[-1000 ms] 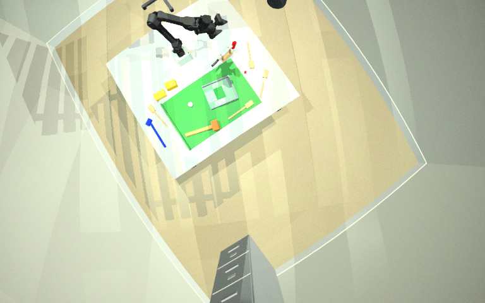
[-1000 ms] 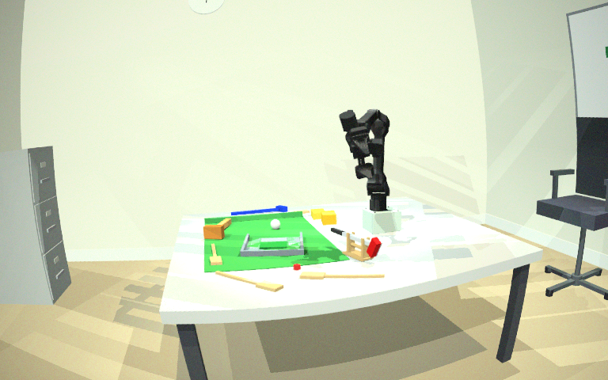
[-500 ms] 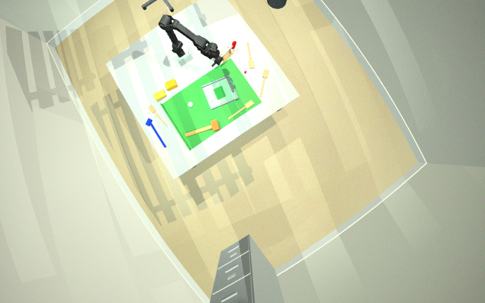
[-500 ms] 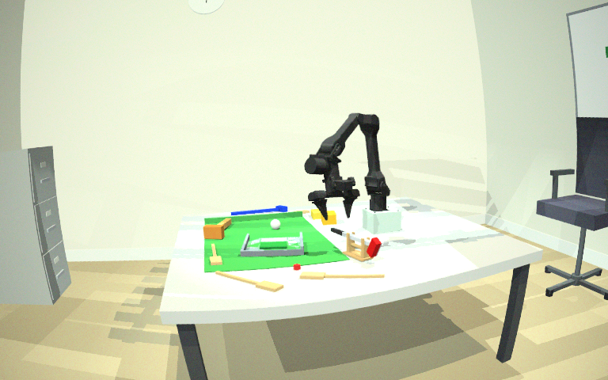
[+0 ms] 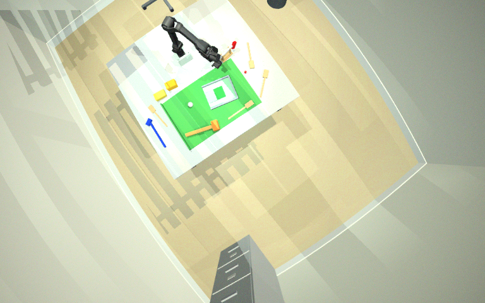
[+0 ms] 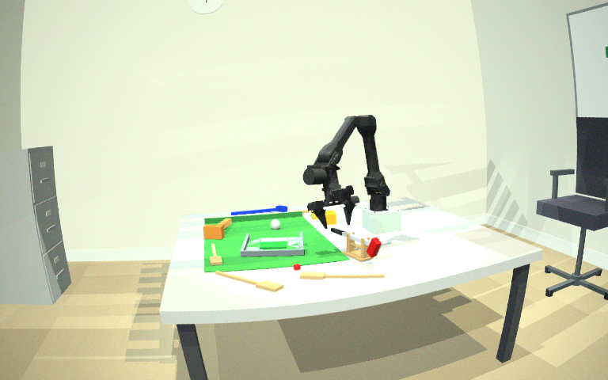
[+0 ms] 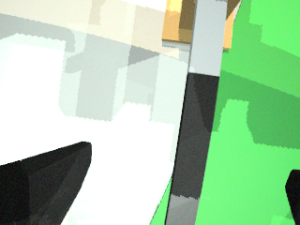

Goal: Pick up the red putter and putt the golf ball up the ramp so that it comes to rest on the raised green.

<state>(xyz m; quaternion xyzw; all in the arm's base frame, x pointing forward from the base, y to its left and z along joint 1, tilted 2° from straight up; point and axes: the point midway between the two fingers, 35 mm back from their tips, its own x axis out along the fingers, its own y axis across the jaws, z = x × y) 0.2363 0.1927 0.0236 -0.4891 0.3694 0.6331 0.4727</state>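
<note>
Several wooden putters [image 6: 248,280] lie scattered on the worktop [image 6: 448,264] around the green mat [image 6: 322,246], with a blue putter [image 6: 258,209] and yellow blocks [image 6: 329,216] at its far side. Jaws [image 6: 333,211] spread wide and empty hang over the dark grip of the red putter [image 6: 373,246], which leans on a small wooden stand [image 6: 356,247] at the mat's edge; the golf ball [image 6: 275,223] sits on the mat beside the grey-walled raised green [image 6: 271,245]
</note>
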